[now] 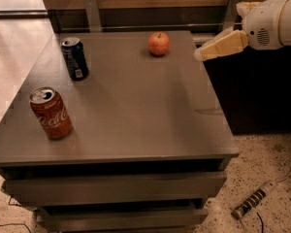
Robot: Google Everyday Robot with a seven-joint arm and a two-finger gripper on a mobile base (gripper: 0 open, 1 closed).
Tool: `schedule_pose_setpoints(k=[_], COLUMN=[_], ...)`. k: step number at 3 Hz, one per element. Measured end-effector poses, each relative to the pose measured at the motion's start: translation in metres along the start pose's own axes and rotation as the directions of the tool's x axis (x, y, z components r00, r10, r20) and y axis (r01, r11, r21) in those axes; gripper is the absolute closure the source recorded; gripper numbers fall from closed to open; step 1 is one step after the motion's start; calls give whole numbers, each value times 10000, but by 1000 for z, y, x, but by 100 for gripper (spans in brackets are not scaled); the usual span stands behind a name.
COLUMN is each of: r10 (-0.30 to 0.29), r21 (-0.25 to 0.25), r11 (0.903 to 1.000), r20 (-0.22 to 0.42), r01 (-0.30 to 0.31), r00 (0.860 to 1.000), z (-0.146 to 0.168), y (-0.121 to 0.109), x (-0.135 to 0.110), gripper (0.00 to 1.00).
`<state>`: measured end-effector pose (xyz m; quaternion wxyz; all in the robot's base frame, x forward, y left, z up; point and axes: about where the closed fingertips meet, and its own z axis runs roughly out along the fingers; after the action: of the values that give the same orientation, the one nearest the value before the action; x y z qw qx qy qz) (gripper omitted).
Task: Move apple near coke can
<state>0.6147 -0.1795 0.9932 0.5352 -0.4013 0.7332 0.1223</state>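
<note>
Camera view: apple still at the far end of the table, gripper off to the right.

The apple (158, 43) sits upright near the back edge of the grey table (136, 115), well apart from the coke can (51, 113), which stands at the front left. A dark blue can (75, 58) stands back left, between the two. The gripper (206, 52) hangs just past the table's right edge, pointing at the apple but not touching it. It's open.
</note>
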Motion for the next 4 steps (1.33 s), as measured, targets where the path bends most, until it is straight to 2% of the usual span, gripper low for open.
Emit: schedule_pose_setpoints(k=[1, 2, 3, 4], r10=[-48, -48, -29, 71], r21=[688, 686, 501, 393], r11=[9976, 9976, 9987, 9992], r20=[334, 335, 290, 257], r01=[25, 25, 14, -81], r00=[9994, 9994, 9996, 9996], z=[1, 1, 17, 56], y=[-17, -17, -20, -32], x=[-11, -11, -15, -16], gripper=[0, 0, 0, 0])
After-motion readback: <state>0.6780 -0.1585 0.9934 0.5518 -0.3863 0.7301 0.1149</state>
